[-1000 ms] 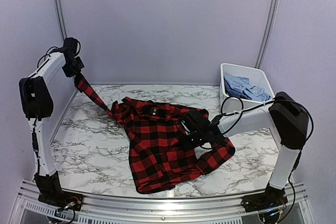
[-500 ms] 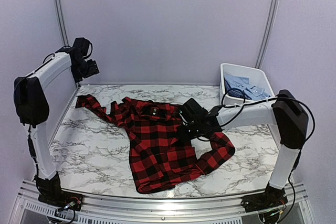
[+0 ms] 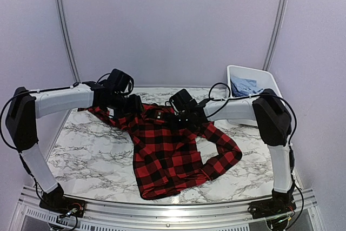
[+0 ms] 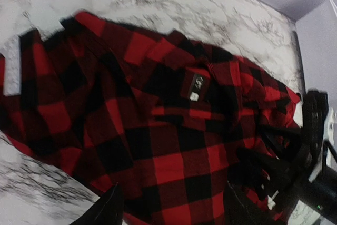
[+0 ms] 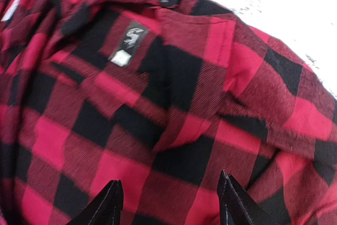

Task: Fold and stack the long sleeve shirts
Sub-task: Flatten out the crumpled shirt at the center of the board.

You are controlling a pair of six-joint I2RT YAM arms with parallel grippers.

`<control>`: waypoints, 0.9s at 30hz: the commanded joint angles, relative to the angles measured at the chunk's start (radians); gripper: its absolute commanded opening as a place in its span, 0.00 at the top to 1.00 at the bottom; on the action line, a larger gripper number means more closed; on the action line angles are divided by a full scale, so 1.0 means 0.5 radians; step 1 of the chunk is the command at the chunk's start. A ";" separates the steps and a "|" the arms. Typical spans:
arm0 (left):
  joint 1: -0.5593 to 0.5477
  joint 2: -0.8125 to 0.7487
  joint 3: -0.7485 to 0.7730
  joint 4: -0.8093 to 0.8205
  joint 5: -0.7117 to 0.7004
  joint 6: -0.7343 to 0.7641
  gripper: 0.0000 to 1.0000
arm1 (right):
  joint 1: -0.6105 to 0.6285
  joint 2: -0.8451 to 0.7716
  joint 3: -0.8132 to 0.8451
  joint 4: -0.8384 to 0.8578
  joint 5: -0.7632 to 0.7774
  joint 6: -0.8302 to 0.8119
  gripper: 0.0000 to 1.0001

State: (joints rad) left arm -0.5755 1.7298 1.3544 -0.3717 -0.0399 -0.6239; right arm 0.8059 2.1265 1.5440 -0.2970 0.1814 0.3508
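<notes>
One of the long sleeve shirts, a red-and-black check flannel shirt [image 3: 170,152], lies spread on the marble table [image 3: 89,155], collar toward the back. Its left sleeve [image 3: 97,111] rests flat at the back left, and its right sleeve [image 3: 224,152] bends forward at the right. My left gripper [image 3: 128,105] hovers open over the shirt's left shoulder; in the left wrist view the left gripper [image 4: 174,206] has only cloth [image 4: 174,167] below its spread fingers. My right gripper [image 3: 183,115] is open just above the collar area, and the right gripper [image 5: 169,196] holds nothing. The neck label [image 5: 128,43] shows ahead of it.
A white plastic tub [image 3: 238,70] stands at the back right corner, holding folded light blue shirts [image 3: 246,86]. Bare marble shows to the left and front of the flannel shirt. Purple walls close in the back and both sides.
The left gripper let go of the raised left sleeve, which dropped flat onto the table. The left arm then swung down and right over the shoulder. The right gripper moved back toward the collar.
</notes>
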 commanded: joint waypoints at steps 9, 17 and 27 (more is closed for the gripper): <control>-0.332 0.170 -0.309 0.632 0.279 -0.285 0.44 | -0.090 0.242 0.241 0.095 -0.181 0.210 0.42; -0.338 0.216 -0.411 0.590 0.308 -0.144 0.45 | -0.146 0.365 0.418 0.063 -0.206 0.244 0.71; -0.342 0.261 -0.543 0.467 0.369 -0.080 0.49 | -0.305 0.440 0.846 0.070 -0.010 0.059 1.00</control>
State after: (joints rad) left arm -0.7441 1.8484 1.1049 -0.0944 0.1322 -0.6937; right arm 0.7025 2.3108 1.8431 -0.2916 0.1146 0.4320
